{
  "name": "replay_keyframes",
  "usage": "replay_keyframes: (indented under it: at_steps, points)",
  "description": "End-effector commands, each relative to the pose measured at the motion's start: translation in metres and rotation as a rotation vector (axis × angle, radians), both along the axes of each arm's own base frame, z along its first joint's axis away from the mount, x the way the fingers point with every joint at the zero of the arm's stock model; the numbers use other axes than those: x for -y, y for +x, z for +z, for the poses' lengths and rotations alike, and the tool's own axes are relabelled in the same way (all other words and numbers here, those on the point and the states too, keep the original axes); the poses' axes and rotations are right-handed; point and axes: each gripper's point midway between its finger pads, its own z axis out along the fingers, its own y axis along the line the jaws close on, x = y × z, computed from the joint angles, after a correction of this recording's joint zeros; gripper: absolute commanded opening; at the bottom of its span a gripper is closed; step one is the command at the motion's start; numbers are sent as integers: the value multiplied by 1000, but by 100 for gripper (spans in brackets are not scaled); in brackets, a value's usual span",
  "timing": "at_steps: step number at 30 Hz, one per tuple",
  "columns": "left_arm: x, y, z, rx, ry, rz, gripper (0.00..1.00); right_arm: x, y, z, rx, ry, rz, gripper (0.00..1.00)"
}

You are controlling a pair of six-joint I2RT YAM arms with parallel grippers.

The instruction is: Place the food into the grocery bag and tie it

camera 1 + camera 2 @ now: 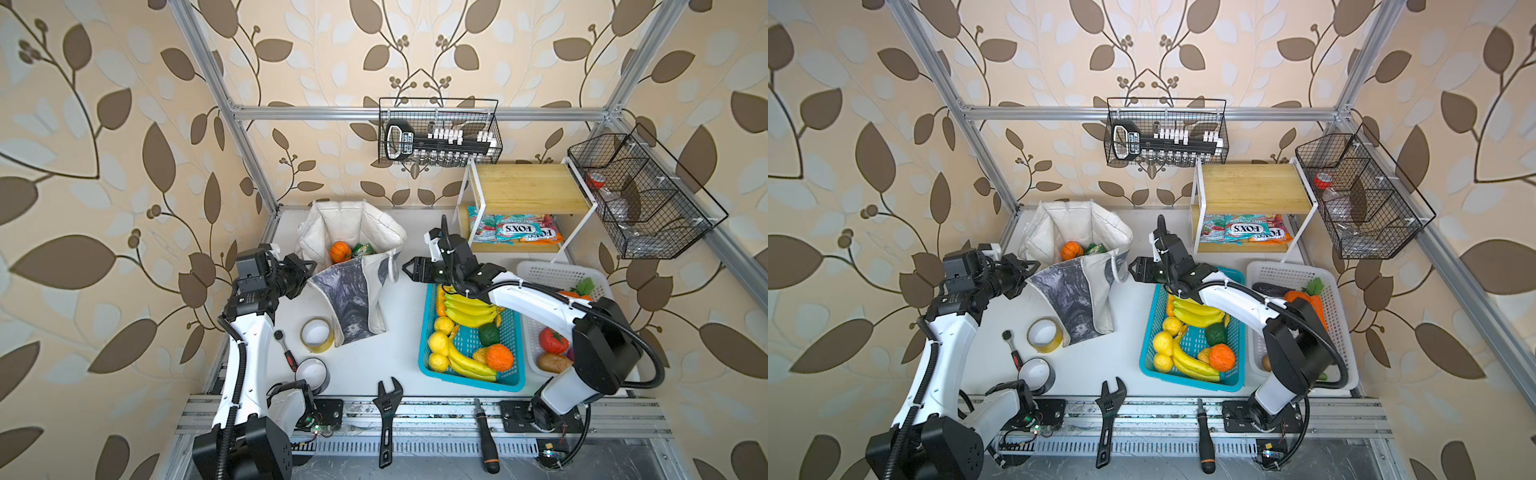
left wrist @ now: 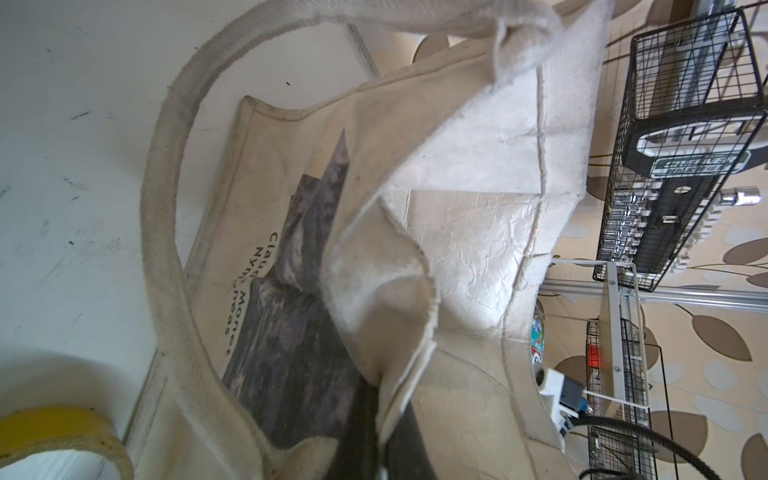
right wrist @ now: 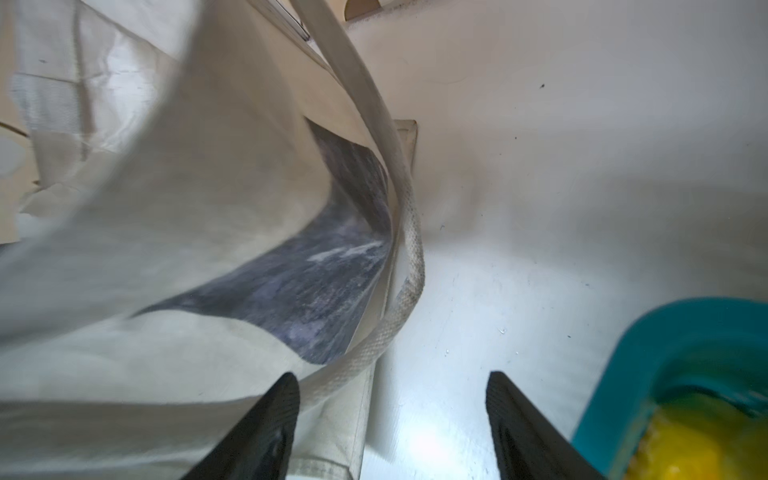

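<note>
Grocery bag [image 1: 353, 303], upright on the counter [image 1: 374, 357]; left hand [image 1: 305, 270] is clamped on its rim, apparently to keep the mouth open. Right hand [image 3: 392, 376], jaws apart and empty, sits beside the white handle [image 3: 409, 232], probably ready to gather it for tying. Food inside the bag: orange toy citrus [image 1: 340, 251] and green packet [image 1: 363, 248].
</note>
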Motion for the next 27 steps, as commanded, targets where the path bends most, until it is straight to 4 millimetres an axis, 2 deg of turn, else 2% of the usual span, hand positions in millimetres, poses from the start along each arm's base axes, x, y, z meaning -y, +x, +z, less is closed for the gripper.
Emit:
replay_keyframes:
  at_steps: [1, 2, 5, 9, 16, 23, 24, 27]
  points:
    - [3, -5, 19, 101, 12, -51, 0, -16, 10, -8, -42, 88, -9, 69]
    - [5, -7, 22, 118, 9, -62, 0, -19, 7, -15, -65, 76, -12, 67]
    - [7, -10, 25, 137, 14, -68, 0, -37, -3, -19, -67, 66, 11, 71]
    - [11, -10, 25, 145, -8, -92, 0, -39, 5, -29, -93, 153, -27, 72]
    - [15, -8, 19, 142, -52, -111, 0, -55, 5, -34, -114, 148, 2, 70]
    - [24, -9, 19, 141, -114, -160, 0, -90, -5, -51, -166, 180, 65, 68]
    - [25, -9, 19, 146, -124, -164, 0, -100, -4, -42, -152, 197, 77, 68]
    - [26, -10, 19, 152, -135, -166, 0, -114, -4, -38, -142, 222, 90, 67]
